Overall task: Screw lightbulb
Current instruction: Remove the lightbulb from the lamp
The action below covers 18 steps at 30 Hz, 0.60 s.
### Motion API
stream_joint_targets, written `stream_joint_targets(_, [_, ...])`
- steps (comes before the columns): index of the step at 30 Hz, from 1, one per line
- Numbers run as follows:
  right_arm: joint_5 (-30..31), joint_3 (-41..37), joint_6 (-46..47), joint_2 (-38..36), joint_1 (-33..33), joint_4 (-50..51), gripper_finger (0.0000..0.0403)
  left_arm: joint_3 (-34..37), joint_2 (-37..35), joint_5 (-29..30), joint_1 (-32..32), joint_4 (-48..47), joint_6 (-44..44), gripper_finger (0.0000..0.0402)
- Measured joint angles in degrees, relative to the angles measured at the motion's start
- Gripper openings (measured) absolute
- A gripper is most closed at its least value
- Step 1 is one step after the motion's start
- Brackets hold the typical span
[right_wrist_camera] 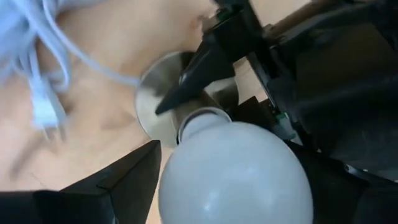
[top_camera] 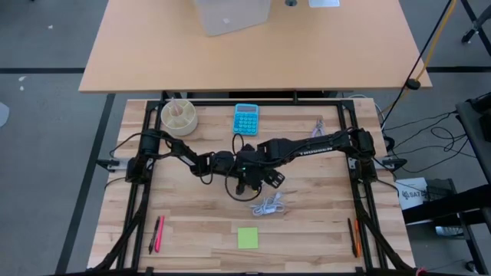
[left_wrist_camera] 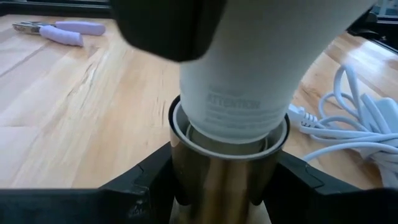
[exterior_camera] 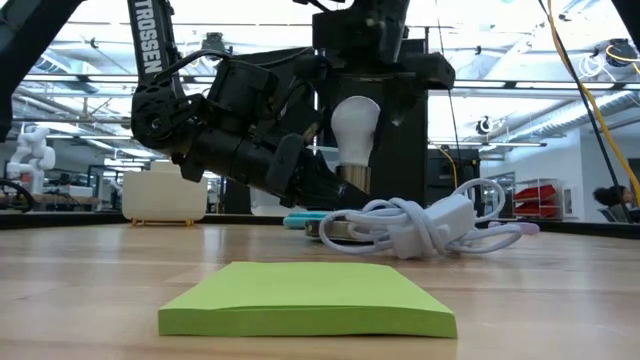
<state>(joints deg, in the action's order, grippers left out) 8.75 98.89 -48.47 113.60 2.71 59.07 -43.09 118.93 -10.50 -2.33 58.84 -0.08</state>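
Observation:
The white lightbulb (exterior_camera: pixel 355 125) stands upright, its narrow neck (left_wrist_camera: pixel 239 106) down in a metallic socket (left_wrist_camera: pixel 217 180) near the table's middle. The socket's round disc base (right_wrist_camera: pixel 152 99) lies on the wood. My left gripper (top_camera: pixel 232 165) comes in from the table's left, low down, shut on the socket. My right gripper (top_camera: pixel 253 178) reaches down over the bulb from above, shut on its globe (right_wrist_camera: pixel 236 174). In the high view the right gripper hides the bulb. My left gripper pinches the socket's metallic cylinder (left_wrist_camera: pixel 186 180) between its two fingers (left_wrist_camera: pixel 140 186), one on each side, just below the rim. The fingers come nearly level from the table's left. The socket stands upright on its disc base on the table. My right gripper holds the bulb's rounded globe (right_wrist_camera: pixel 180 180) between its two fingers (right_wrist_camera: pixel 134 177), one on each side. The fingers come from above, pointing down. The bulb stands upright, its neck in the socket.
A coiled white cable (top_camera: pixel 268 205) lies just near of the socket, with a green sticky-note pad (top_camera: pixel 248 238) nearer the front edge. A blue calculator (top_camera: pixel 246 119) and a round cup (top_camera: pixel 178 116) stand at the back. Pens (top_camera: pixel 157 234) lie at the front left.

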Motion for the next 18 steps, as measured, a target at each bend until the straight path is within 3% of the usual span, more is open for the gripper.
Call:
stream_joint_targets(6, [-4.12, 0.06, 15.96, 0.00, 0.16, -0.95, 0.0341, -0.04, 0.00, 0.24, 0.04, -0.06, 0.29, 0.0197])
stream_joint_targets(18, [-4.00, 0.15, 41.69, -0.02, 0.36, -4.53, 0.0357, -0.13, 0.00, 0.69, 0.05, -0.02, 0.42, 0.0197])
